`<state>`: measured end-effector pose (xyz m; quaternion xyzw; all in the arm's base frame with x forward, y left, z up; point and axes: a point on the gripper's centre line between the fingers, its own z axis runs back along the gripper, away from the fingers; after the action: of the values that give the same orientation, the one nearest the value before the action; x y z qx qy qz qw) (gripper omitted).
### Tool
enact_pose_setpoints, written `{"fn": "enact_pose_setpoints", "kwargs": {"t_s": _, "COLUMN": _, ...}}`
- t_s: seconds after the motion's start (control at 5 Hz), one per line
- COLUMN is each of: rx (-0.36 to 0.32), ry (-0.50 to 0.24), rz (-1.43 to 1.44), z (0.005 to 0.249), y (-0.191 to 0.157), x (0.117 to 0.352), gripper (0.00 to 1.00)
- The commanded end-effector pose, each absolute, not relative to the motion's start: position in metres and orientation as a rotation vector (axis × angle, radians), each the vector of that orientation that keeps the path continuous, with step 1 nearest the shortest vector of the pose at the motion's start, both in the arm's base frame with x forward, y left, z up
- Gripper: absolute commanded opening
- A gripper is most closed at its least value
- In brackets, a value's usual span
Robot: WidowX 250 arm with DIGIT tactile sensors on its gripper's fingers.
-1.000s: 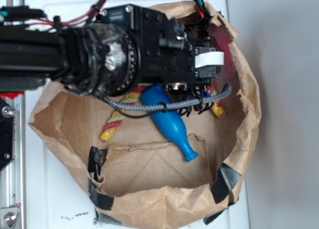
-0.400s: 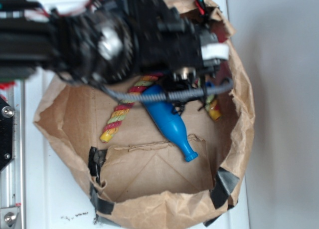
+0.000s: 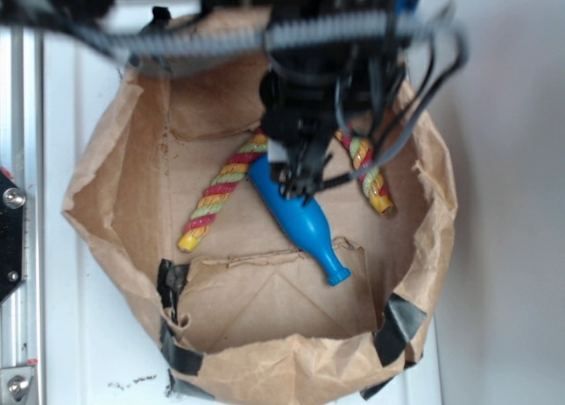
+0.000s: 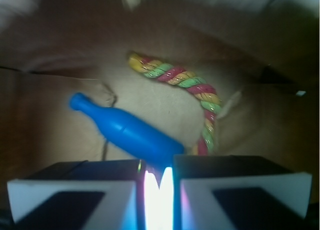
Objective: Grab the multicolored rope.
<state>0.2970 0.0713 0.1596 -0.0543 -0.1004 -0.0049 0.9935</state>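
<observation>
The multicolored rope (image 3: 216, 198) lies in an arc on the floor of a brown paper bag, with one yellow end at the lower left and the other (image 3: 381, 200) at the right; its middle is hidden behind the arm. In the wrist view the rope (image 4: 185, 82) curves beyond a blue bottle-shaped pin (image 4: 130, 135). My gripper (image 3: 296, 189) points down over the thick end of the blue pin (image 3: 305, 228), between the rope's two arms and touching neither. Its jaws stand almost together with only a thin bright slit and nothing between them (image 4: 157, 190).
The paper bag (image 3: 291, 370) has tall crumpled walls all round, patched with black tape (image 3: 402, 321) at the front corners. A grey braided cable (image 3: 265, 39) runs across the top. A metal rail (image 3: 18, 202) stands at the left.
The arm has swung away from its position across the bag's back. The gripper now points down over the pin's thick end. Rope and pin have not moved.
</observation>
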Motion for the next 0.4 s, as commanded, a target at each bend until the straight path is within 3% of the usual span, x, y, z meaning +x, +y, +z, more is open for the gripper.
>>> {"fn": "enact_pose_setpoints", "kwargs": {"t_s": 0.0, "rx": -0.107, "ry": -0.261, "rz": -0.022, "z": 0.201, "y": 0.076, "x": 0.295, "gripper": 0.0}}
{"fn": "enact_pose_setpoints", "kwargs": {"t_s": 0.2, "rx": -0.067, "ry": -0.287, "rz": -0.042, "z": 0.183, "y": 0.072, "x": 0.296, "gripper": 1.0}}
